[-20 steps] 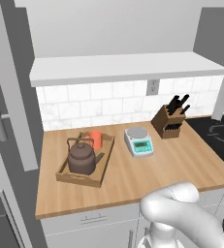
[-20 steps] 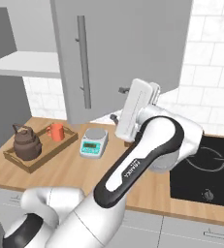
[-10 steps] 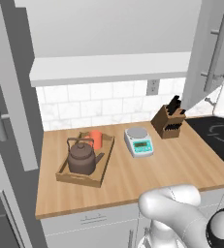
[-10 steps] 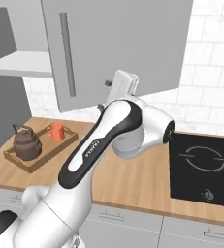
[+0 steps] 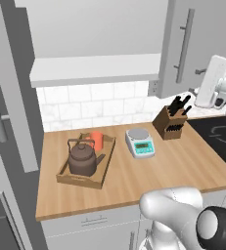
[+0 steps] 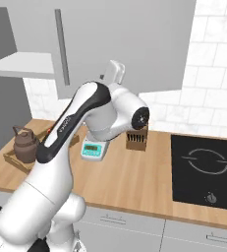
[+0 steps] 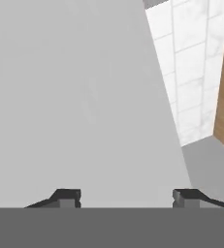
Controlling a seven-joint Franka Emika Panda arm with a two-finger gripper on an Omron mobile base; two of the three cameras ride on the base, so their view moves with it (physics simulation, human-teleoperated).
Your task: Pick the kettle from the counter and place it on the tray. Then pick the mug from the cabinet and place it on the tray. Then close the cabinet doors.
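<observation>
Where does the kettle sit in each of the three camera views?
Left base view: the kettle sits in the wooden tray, lower left of centre, beside the orange mug.
Right base view: the kettle is at the far left edge, on the counter's end.
Hand view: the kettle is not in it.
Shared landmark: the orange mug.

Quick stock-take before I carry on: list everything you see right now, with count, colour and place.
kettle: one, dark brown, on the tray's near part.
mug: one, orange-red, on the tray behind the kettle.
tray: one, light wood, left part of the counter.
scale: one, white with a green display, right of the tray.
knife block: one, brown with black handles, by the backsplash.
cooktop: one, black, right end of the counter.
counter: one, light wood.
cabinet doors: two, light grey, right one swung partway, left one open.
gripper: one, dark fingertips apart, facing the right door.
</observation>
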